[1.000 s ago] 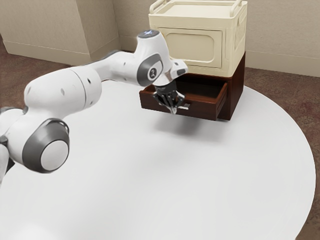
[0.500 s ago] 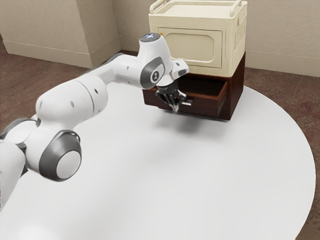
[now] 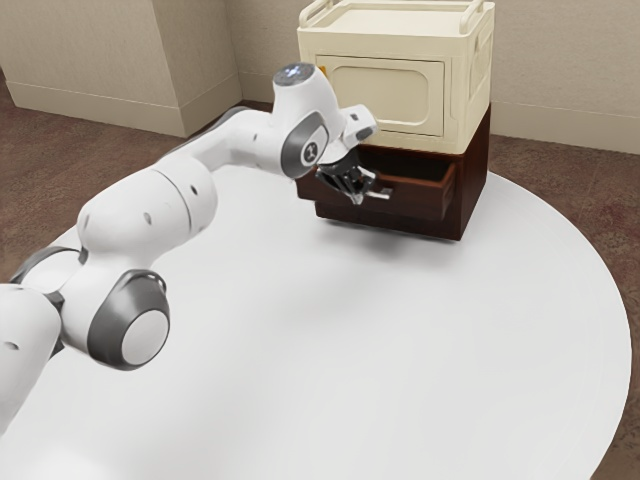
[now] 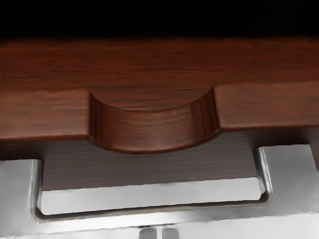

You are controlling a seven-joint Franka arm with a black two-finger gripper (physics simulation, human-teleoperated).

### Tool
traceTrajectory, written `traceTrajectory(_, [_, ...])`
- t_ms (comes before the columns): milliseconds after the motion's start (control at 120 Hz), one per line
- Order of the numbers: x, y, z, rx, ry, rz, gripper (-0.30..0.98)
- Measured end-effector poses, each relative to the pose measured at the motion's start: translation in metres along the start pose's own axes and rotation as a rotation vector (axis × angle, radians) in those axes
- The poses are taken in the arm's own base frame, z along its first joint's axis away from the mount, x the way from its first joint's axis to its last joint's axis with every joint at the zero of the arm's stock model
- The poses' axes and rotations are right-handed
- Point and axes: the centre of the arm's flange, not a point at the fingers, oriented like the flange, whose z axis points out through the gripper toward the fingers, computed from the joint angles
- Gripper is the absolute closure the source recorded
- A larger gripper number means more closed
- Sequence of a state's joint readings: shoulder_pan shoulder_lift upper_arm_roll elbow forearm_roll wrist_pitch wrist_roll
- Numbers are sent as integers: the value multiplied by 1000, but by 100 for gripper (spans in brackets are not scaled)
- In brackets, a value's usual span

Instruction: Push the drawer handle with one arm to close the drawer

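1. One brown drawer (image 3: 415,205) stands partly out of the brown cabinet (image 3: 476,180), its dark inside showing behind the front panel.
2. The metal handle (image 3: 380,194) sits on the outer face of that front. In the wrist view it is a wide bracket with two end mounts and a straight bar, and white tabletop appears through its opening.
3. The gripper (image 3: 358,197) is at the drawer front, right by the handle. Its fingertips are drawn nearly together, with a thin gap between them, in front of the bar. Whether they touch the metal I cannot tell.
4. A rounded notch (image 4: 154,130) is cut into the upper edge of the drawer front, between the handle's two end mounts in the wrist view.
5. On top of the cabinet rests a cream box (image 3: 380,95), upright, with a framed front panel and raised rails along its top. It sits above the drawer opening.
6. The white arm (image 3: 150,215) comes in from the exterior view's left, and its hand covers part of the drawer front and cabinet there.
7. The cabinet stands on a white round table (image 3: 330,350), near its edge. Around it lie brown floor (image 3: 590,210) and a beige wall (image 3: 570,60).
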State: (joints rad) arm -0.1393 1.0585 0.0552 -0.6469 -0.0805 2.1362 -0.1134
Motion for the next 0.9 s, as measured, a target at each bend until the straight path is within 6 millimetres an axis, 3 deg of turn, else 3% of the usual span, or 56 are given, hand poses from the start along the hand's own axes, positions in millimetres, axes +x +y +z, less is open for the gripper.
traceTrajectory(900, [12,-19,22,-24,260,40,78])
